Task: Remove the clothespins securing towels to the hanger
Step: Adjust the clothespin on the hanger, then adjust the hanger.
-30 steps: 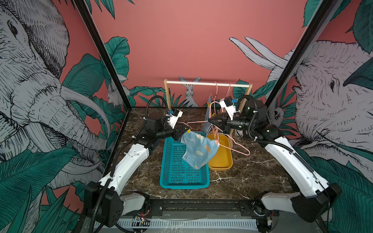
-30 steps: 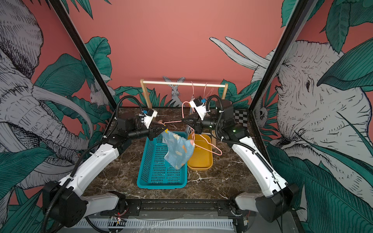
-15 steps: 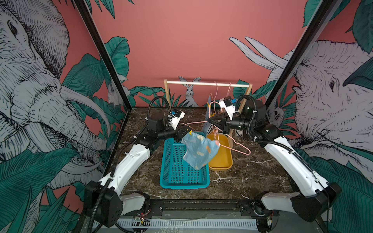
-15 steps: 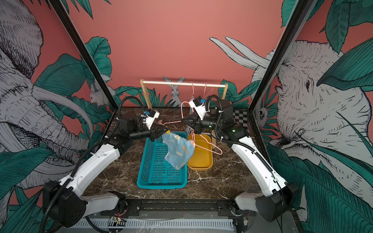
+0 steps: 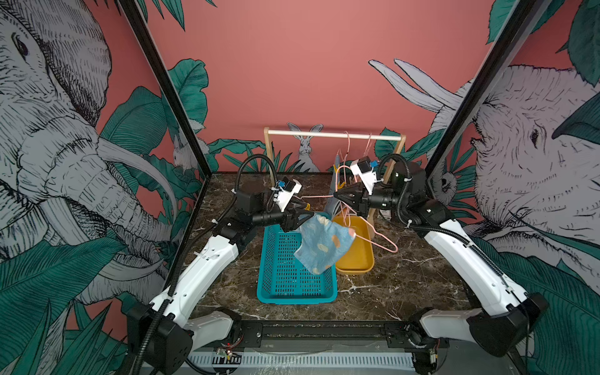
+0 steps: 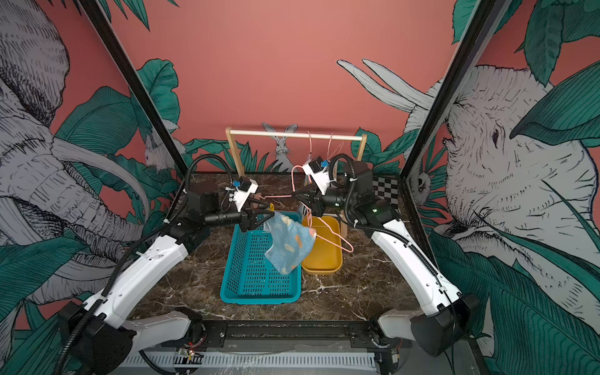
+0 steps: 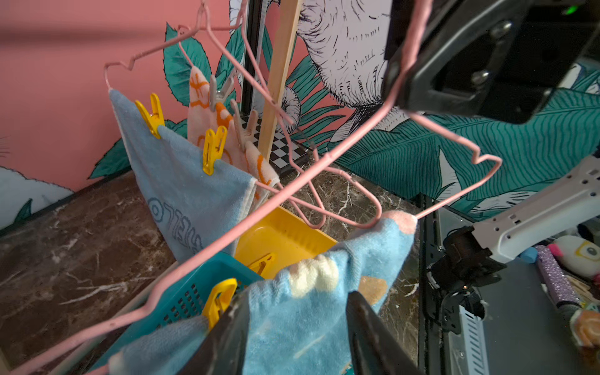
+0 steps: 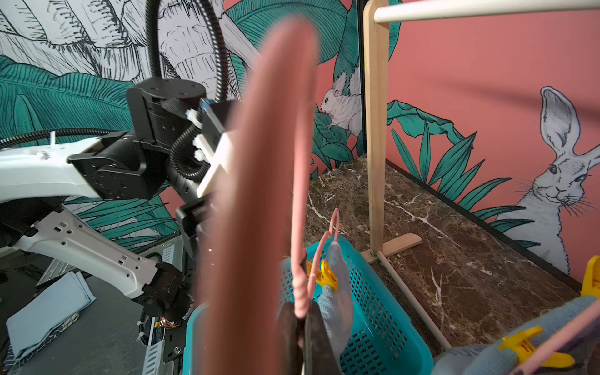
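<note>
Jaws on the left gripper (image 5: 306, 212) have spread since a second ago, when they were nearly closed. They now stand wide, and the left wrist view shows the spotted towel (image 7: 318, 311) filling the gap, with the fingers (image 7: 224, 344) well apart on either side of it. Nearest the camera head, on the marble table (image 5: 406, 285), sits the teal basket (image 5: 292, 279), with the yellow tub (image 5: 358, 259) just beside it on the right. Above where those two meet hangs the spotted towel, draped over the lower wire of the pink hanger (image 5: 381, 242), which is off the rack and held tilted. One yellow pin (image 7: 220, 300) is clipped on the towel's upper edge, just beside a finger of the left gripper. A loose pin (image 7: 261, 263) appears to lie in the tub close to the basket's rim. Just beyond the tub, the right gripper (image 5: 336, 194) is clamped tight on the hanger's twisted neck, its fingers pressed together around the wire in the right wrist view. Farthest back stands the wooden rack (image 5: 334, 134), its rail carrying two more hangers (image 5: 348, 144) near the right post. On these, the blue towel (image 7: 181, 181) with grey lettering is fastened by two yellow pins (image 7: 151, 112), and behind it the cream towel (image 7: 207, 107) with orange outlines is fastened by grey pins (image 7: 242, 128).
</note>
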Robot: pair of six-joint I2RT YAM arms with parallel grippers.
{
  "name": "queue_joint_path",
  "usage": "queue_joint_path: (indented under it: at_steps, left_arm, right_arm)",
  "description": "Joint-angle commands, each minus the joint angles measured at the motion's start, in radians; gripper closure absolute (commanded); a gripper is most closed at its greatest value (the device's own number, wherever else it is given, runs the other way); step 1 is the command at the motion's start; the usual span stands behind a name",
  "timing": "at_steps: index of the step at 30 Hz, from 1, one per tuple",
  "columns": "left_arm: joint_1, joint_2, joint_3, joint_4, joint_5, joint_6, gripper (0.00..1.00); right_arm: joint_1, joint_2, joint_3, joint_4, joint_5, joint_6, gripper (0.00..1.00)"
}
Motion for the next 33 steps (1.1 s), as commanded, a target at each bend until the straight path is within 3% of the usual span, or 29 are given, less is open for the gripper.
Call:
queue_joint_path:
  at_steps: [1, 5, 9, 15, 23, 29, 33]
  left_arm:
    - [-0.004, -0.037, 0.043, -0.087, -0.015, 0.076, 0.41]
    - [-0.002, -0.047, 0.076, -0.171, -0.010, 0.178, 0.38]
    - [-0.002, -0.051, 0.105, -0.282, 0.081, 0.349, 0.39]
    - [0.002, -0.046, 0.141, -0.385, 0.024, 0.533, 0.42]
    - [0.030, -0.006, 0.205, -0.481, 0.003, 0.633, 0.42]
    - [0.137, 0.009, 0.204, -0.383, 0.039, 0.528, 0.41]
    - [0.155, 0.034, 0.238, -0.381, 0.056, 0.536, 0.40]
  right_arm:
    - [0.005, -0.015, 0.007, 0.015, -0.005, -0.030, 1.00]
    - [0.003, -0.018, 0.013, 0.006, -0.028, -0.029, 1.00]
    - [-0.001, -0.020, 0.016, -0.001, -0.042, -0.028, 1.00]
    - [-0.001, -0.024, 0.018, -0.010, -0.064, -0.028, 1.00]
    - [-0.001, -0.022, 0.021, -0.007, -0.072, -0.023, 1.00]
    - [-0.001, -0.027, 0.026, -0.020, -0.090, -0.034, 1.00]
    - [-0.001, -0.023, 0.030, -0.027, -0.105, -0.042, 1.00]
